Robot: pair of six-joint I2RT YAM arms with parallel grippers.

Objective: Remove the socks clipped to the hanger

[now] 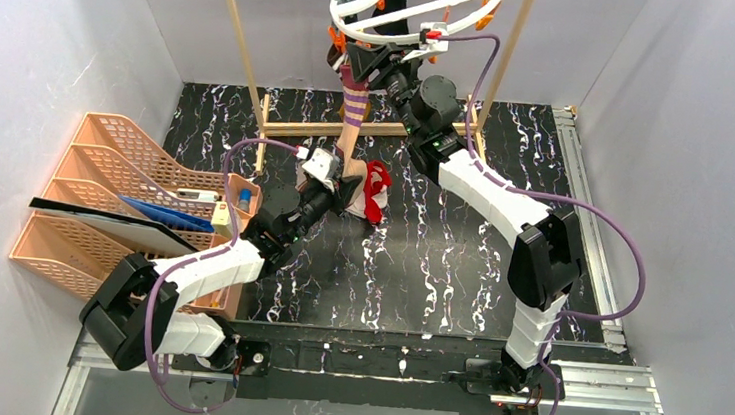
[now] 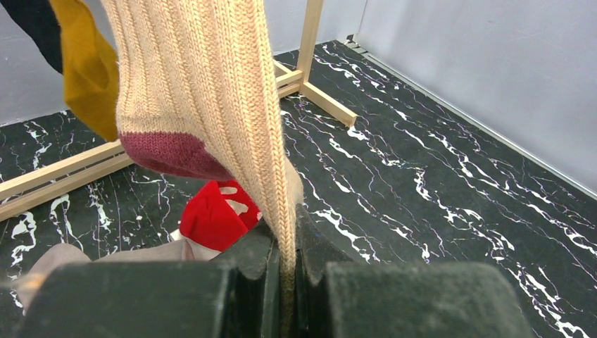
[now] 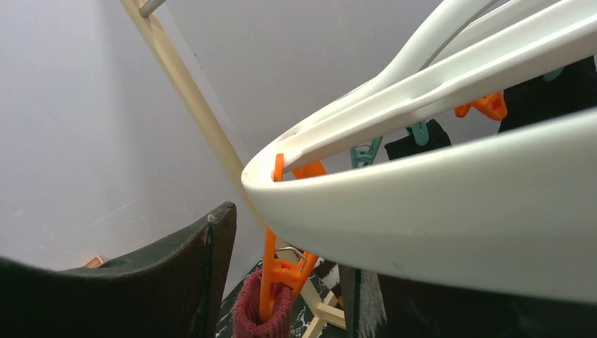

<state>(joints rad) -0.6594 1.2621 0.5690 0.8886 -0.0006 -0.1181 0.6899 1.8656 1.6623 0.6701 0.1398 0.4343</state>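
Wooden rack (image 1: pixel 370 129) stands at the far end of the table, and the hanger (image 1: pixel 416 6) hangs high between its uprights. The beige sock (image 2: pixel 204 84) slants down from the hanger to the left gripper. Its maroon-striped cuff is pinned by an orange clothespin (image 3: pixel 278 271) and its lower end is held well above the table. A mustard sock (image 2: pixel 88 77) hangs just beside it. A red sock (image 2: pixel 215 215) lies loose on the table underneath.

Handling (judgement): the ribbed knit is light, limp and stretchy. It is neither fragile nor slippery. A downward pull would lengthen the fabric before the clip lets go, and it would tip the hanger. A better hold is low on the foot, with the clip squeezed open from above.

Right arm is raised steeply and its wrist is tucked under the hanger's rim. The right gripper (image 3: pixel 288 253) is partly open. Its fingers stand either side of the orange clothespin with a gap on each side, so it holds nothing.

Left arm is stretched forward over the table. The left gripper (image 2: pixel 285 257) is fully closed and pinches a fold of the beige sock near its toe end. The fabric above the pinch looks taut.
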